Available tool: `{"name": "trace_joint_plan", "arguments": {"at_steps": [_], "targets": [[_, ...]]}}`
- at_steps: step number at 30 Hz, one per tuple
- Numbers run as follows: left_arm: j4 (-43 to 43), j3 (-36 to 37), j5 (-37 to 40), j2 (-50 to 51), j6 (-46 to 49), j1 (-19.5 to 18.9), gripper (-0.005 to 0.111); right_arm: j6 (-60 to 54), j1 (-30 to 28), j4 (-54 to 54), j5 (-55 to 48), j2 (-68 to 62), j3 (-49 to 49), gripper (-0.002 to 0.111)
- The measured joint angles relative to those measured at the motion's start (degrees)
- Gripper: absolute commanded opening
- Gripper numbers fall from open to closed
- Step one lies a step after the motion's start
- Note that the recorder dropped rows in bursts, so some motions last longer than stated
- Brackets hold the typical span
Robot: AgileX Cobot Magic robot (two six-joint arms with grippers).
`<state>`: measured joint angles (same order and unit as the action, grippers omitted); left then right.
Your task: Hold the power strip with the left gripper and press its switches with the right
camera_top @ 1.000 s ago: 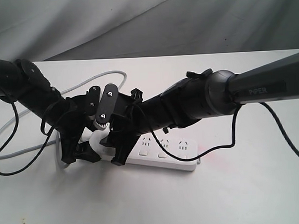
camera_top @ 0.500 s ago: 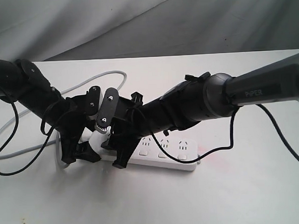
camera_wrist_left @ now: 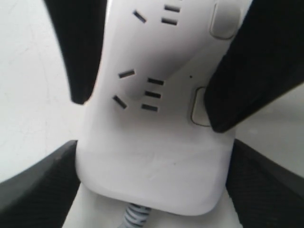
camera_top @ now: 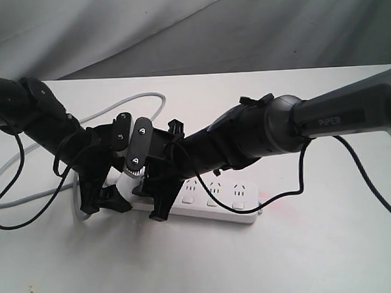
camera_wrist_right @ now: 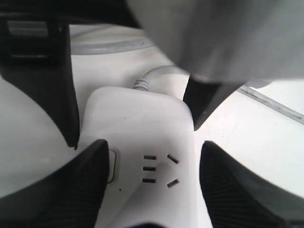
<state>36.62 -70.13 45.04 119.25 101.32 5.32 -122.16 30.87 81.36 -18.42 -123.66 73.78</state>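
The white power strip (camera_top: 217,201) lies on the table, its cord end towards the left arm. My left gripper (camera_top: 104,204) is shut on that end: in the left wrist view its fingers (camera_wrist_left: 38,185) press both sides of the strip (camera_wrist_left: 152,156). My right gripper (camera_top: 149,202) is open and straddles the strip beside the left one. In the right wrist view one of its fingers (camera_wrist_right: 61,190) rests over the first switch (camera_wrist_right: 112,166), the other stands off the far edge. More switches (camera_top: 212,202) show in a row.
The grey cord (camera_top: 116,104) loops away behind the left arm and across the white table (camera_top: 285,259). Loose black cables (camera_top: 9,193) hang from the left arm, and another black cable (camera_top: 294,181) droops from the right arm near the strip's far end.
The right gripper has shifted slightly down onto the strip, near the left gripper. The left arm and the strip have not moved.
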Motion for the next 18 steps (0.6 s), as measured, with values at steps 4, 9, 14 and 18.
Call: {"name": "trace_joint_plan", "arguments": {"at_steps": [4,9,14,18], "targets": [[0.0,0.0,0.0,0.0,0.0,0.0,0.073,0.0,0.0,-0.45,0.0,-0.14,0.02,0.054],[0.0,0.0,0.0,0.0,0.0,0.0,0.073,0.0,0.0,-1.59,0.2,-0.14,0.37,0.054],[0.0,0.0,0.0,0.0,0.0,0.0,0.073,0.11,0.0,-1.72,0.57,-0.48,0.03,0.054],[0.0,0.0,0.0,0.0,0.0,0.0,0.073,0.23,0.0,-1.72,0.57,-0.64,0.03,0.054]]}}
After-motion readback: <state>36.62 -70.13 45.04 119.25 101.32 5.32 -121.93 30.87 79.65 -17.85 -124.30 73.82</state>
